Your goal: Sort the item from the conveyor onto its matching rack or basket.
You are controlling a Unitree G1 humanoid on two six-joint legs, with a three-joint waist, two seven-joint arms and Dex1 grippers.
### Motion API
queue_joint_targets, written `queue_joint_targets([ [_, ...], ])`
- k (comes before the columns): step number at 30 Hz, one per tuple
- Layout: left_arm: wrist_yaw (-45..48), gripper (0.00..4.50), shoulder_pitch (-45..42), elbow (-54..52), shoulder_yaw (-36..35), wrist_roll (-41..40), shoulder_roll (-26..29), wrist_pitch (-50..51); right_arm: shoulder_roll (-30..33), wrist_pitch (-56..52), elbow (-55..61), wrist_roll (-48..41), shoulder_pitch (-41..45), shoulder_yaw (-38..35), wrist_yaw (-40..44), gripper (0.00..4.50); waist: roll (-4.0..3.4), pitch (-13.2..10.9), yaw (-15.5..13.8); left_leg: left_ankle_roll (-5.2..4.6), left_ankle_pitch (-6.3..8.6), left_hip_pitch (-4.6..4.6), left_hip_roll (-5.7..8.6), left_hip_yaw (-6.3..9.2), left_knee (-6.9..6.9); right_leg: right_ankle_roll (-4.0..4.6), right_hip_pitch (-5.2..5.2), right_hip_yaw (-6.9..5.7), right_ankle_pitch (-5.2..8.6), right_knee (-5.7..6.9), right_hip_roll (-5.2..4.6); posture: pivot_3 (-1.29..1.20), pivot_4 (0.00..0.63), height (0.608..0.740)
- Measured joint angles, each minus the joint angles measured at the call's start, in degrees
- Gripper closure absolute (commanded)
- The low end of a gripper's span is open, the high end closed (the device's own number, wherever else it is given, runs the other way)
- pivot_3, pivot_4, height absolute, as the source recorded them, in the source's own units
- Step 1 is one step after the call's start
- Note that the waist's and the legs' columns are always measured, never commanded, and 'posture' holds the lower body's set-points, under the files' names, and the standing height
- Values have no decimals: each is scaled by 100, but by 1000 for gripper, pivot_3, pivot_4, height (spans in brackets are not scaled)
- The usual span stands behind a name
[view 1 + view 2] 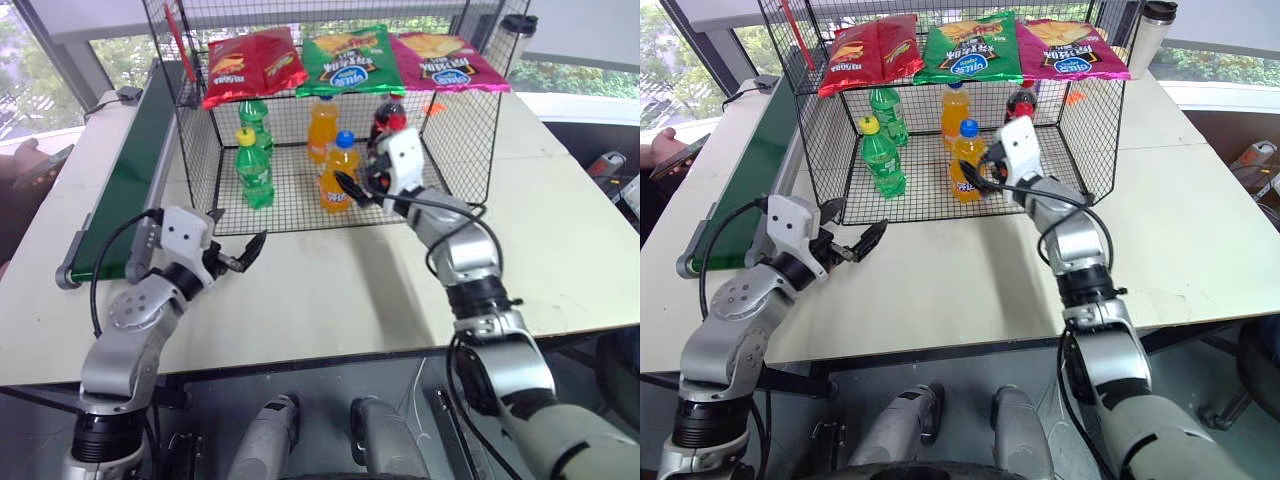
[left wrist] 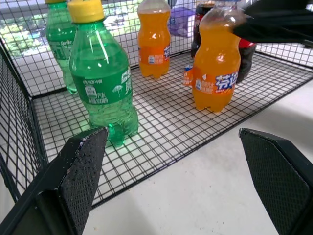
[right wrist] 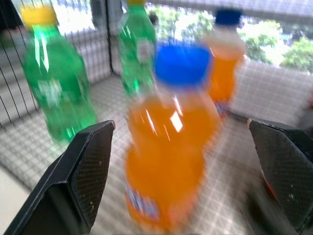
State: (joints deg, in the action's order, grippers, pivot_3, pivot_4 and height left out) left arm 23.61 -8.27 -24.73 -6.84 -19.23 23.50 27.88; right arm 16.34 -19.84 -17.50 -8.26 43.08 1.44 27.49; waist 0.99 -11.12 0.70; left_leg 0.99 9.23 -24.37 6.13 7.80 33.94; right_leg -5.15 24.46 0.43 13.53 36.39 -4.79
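Right pincer (image 1: pixel 352 190) open, two orange bottles (image 1: pixel 340 172)

I note the orange soda bottle (image 2: pixel 214 73): clear glossy plastic, smooth blue cap. Cage (image 1: pixel 455 130): matt black wire mesh. Chip bags (image 1: pixel 345 57): shiny foil. Gripper pads (image 2: pixel 80 169): finely textured black. Tabletop (image 1: pixel 330 290): smooth, matt, pale.

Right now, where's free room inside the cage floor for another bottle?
Free: front-centre mesh floor, between the yellow-capped green bottle and the blue-capped orange soda. Crowded: the back row and the right side, where the open right gripper sits beside the dark cola bottle.
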Motion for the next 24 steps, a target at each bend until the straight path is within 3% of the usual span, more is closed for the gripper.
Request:
queue_joint_targets([
  [12, 29, 0, 491, -2, 292, 112, -39, -17, 681, -2129, 3318, -1351, -1546, 288, 1218, 25, -4, 2, -9, 1, 2, 0, -11, -9, 3, 21, -1, 14, 11, -4, -11, 0, 150, 739],
  [24, 23, 0, 566, -1, 393, 203, -54, -70, 713, -2575, 3649, -1599, -2101, 389, 1086, 25, -3, 3, -9, 4, 6, -2, -10, -11, 4, 21, -2, 12, 11, -11, -16, 0, 150, 739],
])
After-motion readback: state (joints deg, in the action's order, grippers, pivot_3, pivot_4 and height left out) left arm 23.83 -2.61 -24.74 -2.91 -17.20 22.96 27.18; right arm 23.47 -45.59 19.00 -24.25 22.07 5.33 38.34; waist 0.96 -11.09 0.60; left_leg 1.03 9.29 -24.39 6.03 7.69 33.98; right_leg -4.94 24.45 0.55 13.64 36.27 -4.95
